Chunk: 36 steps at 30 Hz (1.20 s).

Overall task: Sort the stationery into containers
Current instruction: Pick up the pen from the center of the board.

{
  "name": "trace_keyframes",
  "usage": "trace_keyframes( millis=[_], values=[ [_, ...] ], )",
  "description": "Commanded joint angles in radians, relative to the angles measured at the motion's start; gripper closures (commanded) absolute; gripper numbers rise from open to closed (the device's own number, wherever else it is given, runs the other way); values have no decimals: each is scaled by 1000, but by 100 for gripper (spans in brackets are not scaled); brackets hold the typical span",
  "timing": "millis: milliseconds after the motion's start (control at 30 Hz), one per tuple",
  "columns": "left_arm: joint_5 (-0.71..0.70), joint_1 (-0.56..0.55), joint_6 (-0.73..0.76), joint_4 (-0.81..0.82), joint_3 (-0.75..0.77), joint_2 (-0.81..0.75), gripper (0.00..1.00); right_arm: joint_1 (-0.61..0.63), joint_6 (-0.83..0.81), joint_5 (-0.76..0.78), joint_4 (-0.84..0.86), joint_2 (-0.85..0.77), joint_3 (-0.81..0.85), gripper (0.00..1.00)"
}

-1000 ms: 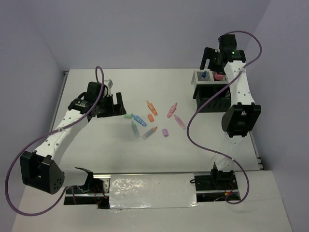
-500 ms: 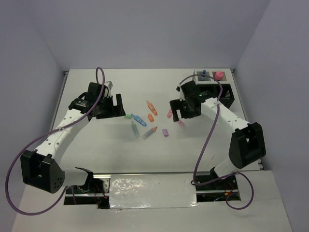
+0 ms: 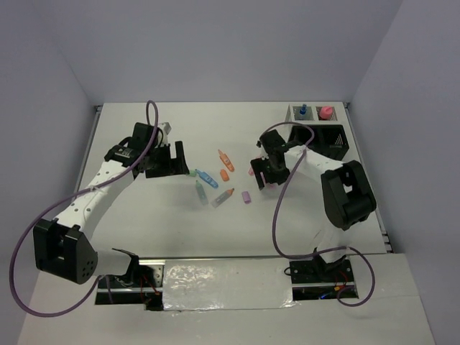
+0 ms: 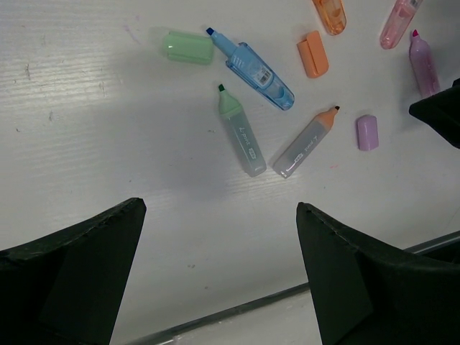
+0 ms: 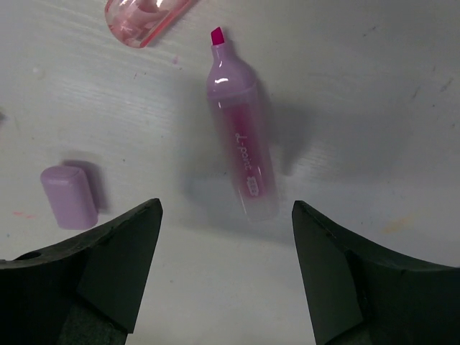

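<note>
The stationery lies loose mid-table: a green cap (image 4: 188, 47), blue marker (image 4: 255, 66), green marker (image 4: 241, 133), grey orange-tipped marker (image 4: 305, 144), orange cap (image 4: 313, 54) and purple cap (image 5: 68, 195). My right gripper (image 5: 226, 215) is open low over an uncapped purple marker (image 5: 243, 136), whose rear end lies just ahead of the gap between the fingers, untouched. My left gripper (image 4: 219, 208) hangs open and empty to the left of the green marker. The containers, a white mesh tray (image 3: 296, 118) and a black organiser (image 3: 327, 140), stand at the back right.
A blue-capped bottle (image 3: 303, 110) and a pink item (image 3: 326, 112) sit in the white tray. A pink marker (image 5: 144, 18) lies just beyond the purple one, and an orange marker (image 3: 226, 159) lies further left. The right arm's purple cable (image 3: 277, 208) loops over the table.
My right arm has swung from above the white tray down to the markers in the middle, and its jaws have narrowed somewhat. The left arm has barely moved.
</note>
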Motion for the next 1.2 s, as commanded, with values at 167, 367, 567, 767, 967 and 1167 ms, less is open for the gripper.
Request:
trace_keyframes(
  millis=[167, 367, 567, 767, 967, 1167],
  values=[
    [47, 5, 53, 2, -19, -1, 1, 4, -25, 60, 88, 88, 53, 25],
    [47, 3, 67, -6, -20, 4, 1, 5, -10, 38, 108, 125, 44, 43],
    [52, 3, 60, -7, 15, 21, 1, 9, 6, 24, 131, 114, -3, 69],
    [-69, -77, -26, -88, 119, 108, 1, 7, 130, -85, 146, -31, -103, 100],
    [-152, -300, -218, -154, 309, 295, 1, 9, 277, -6, 62, -330, -215, 100],
    [-279, -493, -376, -240, 556, 515, 1, -2, 386, 104, -139, -598, -227, 100]
  ],
)
